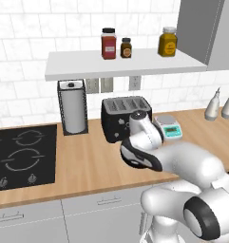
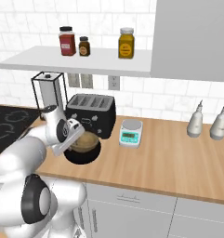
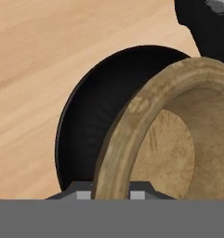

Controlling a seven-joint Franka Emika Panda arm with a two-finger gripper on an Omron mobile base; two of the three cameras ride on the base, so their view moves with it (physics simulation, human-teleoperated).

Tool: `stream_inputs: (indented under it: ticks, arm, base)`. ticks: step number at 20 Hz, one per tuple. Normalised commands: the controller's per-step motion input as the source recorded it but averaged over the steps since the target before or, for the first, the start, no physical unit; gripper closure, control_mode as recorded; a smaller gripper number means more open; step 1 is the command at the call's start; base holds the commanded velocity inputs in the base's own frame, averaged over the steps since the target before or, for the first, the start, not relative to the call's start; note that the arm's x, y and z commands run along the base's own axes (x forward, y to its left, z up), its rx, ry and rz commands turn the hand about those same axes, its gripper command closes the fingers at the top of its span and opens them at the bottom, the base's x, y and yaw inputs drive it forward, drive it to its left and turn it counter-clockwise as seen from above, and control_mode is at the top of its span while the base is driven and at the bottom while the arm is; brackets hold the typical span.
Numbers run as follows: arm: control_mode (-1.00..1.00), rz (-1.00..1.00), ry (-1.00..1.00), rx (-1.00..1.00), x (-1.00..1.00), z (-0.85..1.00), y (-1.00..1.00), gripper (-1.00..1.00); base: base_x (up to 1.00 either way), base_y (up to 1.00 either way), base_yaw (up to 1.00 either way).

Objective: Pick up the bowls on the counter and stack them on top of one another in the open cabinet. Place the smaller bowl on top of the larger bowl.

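Your gripper point(image 2: 75, 139) is low over the counter point(image 2: 169, 162), right in front of the toaster point(image 2: 92, 111). In the hand view the tan bowl point(image 3: 178, 135) has its rim running down between the two fingertips point(image 3: 83, 194), so the fingers sit on either side of the rim. Whether they are actually pressing on the wood you cannot tell, since little of the tips shows above the bottom edge.

The tan bowl point(image 2: 84, 141) is over the black bowl point(image 2: 83, 155), and in the right base view it looks nested in it or just above it; you cannot tell whether the two touch. In the hand view the black bowl point(image 3: 90, 125) shows as a dark crescent behind and to the left of the tan rim, resting on the light wood. In the left base view the arm's wrist covers most of both bowls, with a strip of the black bowl point(image 1: 135, 161) showing below it.

Above, the pale shelf point(image 1: 120, 66) carries three jars point(image 1: 109, 43) along its top. Beside the toaster you have a paper towel holder point(image 1: 72, 107) on one side and a small kitchen scale point(image 2: 131, 132) on the other. Two white bottles point(image 2: 208, 122) stand well off to the right, and the stovetop point(image 1: 23, 156) lies to the left.
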Motion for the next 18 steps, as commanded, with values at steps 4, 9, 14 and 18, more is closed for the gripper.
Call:
stream_inputs:
  ticks: [4,9,14,18]
  arm:
    - [-1.0,0.0,-0.03,0.0,0.12,-0.42,0.0,1.0]
    - [-1.0,0.0,-0.08,0.0,0.13,-0.29,0.0,1.0]
    - [-1.0,0.0,-0.06,0.0,0.07,-0.13,0.03,1.0]
    - [-1.0,0.0,-0.05,0.0,0.05,-0.02,0.1,1.0]
  base:
    - [0.0,0.0,0.0]
    - [0.0,0.0,0.0]
    - [0.0,0.0,0.0]
    - [0.0,0.0,0.0]
